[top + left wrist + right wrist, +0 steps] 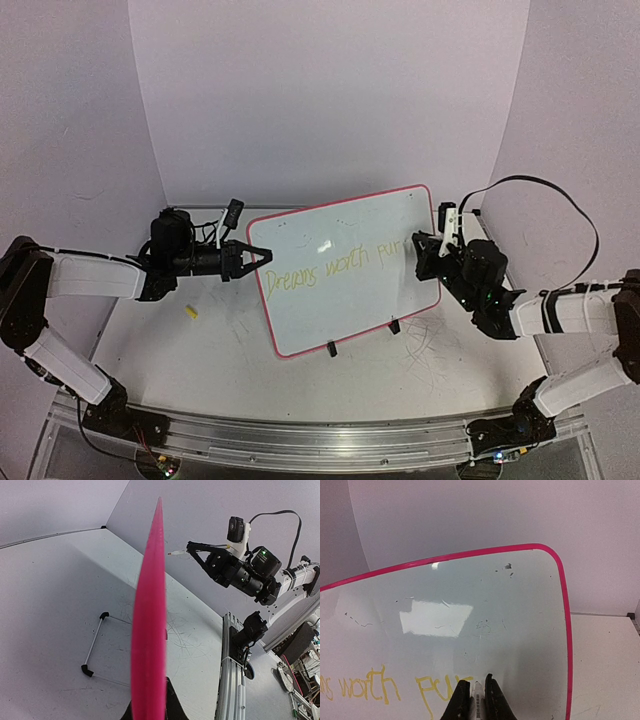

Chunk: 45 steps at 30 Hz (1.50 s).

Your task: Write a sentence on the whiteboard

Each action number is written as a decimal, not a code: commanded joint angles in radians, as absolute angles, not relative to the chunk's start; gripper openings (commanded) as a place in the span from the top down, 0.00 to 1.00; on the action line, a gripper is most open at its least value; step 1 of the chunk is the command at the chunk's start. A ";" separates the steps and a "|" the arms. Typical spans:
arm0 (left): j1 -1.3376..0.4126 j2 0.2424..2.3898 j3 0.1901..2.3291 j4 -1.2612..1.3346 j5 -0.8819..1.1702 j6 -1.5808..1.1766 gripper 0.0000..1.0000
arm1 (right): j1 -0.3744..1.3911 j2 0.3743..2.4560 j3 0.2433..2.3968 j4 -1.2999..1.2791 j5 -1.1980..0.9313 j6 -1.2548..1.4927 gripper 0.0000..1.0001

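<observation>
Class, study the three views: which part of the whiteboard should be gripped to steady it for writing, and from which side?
Probably best: grip the whiteboard by its thin pink-rimmed left edge, approaching from the left with jaws straddling front and back. It is a flat panel standing nearly upright, so only edges fit, and the marker works the right part. The left gripper holds there.
</observation>
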<state>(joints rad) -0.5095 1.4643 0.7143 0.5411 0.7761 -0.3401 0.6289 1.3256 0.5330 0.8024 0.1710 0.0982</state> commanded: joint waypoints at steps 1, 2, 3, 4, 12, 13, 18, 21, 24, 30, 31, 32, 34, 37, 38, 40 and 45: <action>-0.494 1.474 0.723 0.455 0.691 -0.231 1.00 | 0.626 1.361 0.592 0.854 0.206 0.102 1.00; -0.494 1.474 0.724 0.455 0.693 -0.232 1.00 | 0.626 1.365 0.596 0.857 0.209 0.103 1.00; -0.494 1.474 0.723 0.455 0.694 -0.232 1.00 | 0.626 1.370 0.600 0.859 0.211 0.102 1.00; -0.494 1.475 0.723 0.456 0.695 -0.232 1.00 | 0.626 1.374 0.604 0.860 0.214 0.102 1.00; -0.494 1.477 0.722 0.456 0.700 -0.230 1.00 | 0.627 1.396 0.612 0.861 0.235 0.094 1.00; -0.494 1.477 0.723 0.456 0.700 -0.229 1.00 | 0.627 1.400 0.613 0.861 0.230 0.095 1.00; -0.494 1.480 0.726 0.456 0.700 -0.229 1.00 | 0.626 1.409 0.616 0.860 0.196 0.089 1.00; -0.494 1.480 0.725 0.456 0.700 -0.229 1.00 | 0.626 1.407 0.614 0.855 0.183 0.090 1.00; -0.494 1.480 0.726 0.456 0.698 -0.229 1.00 | 0.627 1.401 0.607 0.847 0.161 0.099 1.00; -0.494 1.478 0.726 0.456 0.697 -0.229 1.00 | 0.626 1.397 0.591 0.835 0.147 0.112 1.00; -0.494 1.476 0.726 0.456 0.696 -0.229 1.00 | 0.626 1.396 0.590 0.829 0.150 0.114 1.00; -0.494 1.475 0.726 0.456 0.696 -0.229 1.00 | 0.626 1.394 0.587 0.826 0.156 0.115 1.00; -0.494 1.471 0.724 0.456 0.695 -0.229 1.00 | 0.626 1.388 0.582 0.818 0.164 0.117 1.00; -0.494 1.467 0.721 0.456 0.692 -0.229 1.00 | 0.626 1.382 0.574 0.809 0.177 0.122 1.00; -0.494 1.466 0.720 0.456 0.692 -0.230 1.00 | 0.627 1.381 0.572 0.805 0.181 0.124 1.00; -0.494 1.464 0.719 0.456 0.692 -0.230 1.00 | 0.627 1.380 0.571 0.802 0.185 0.124 1.00; -0.494 1.457 0.715 0.455 0.691 -0.230 1.00 | 0.627 1.374 0.569 0.787 0.194 0.125 1.00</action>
<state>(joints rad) -0.5095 1.4643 0.7143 0.5404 0.7757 -0.3410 0.6289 1.3980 0.5777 0.8067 0.1716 0.1104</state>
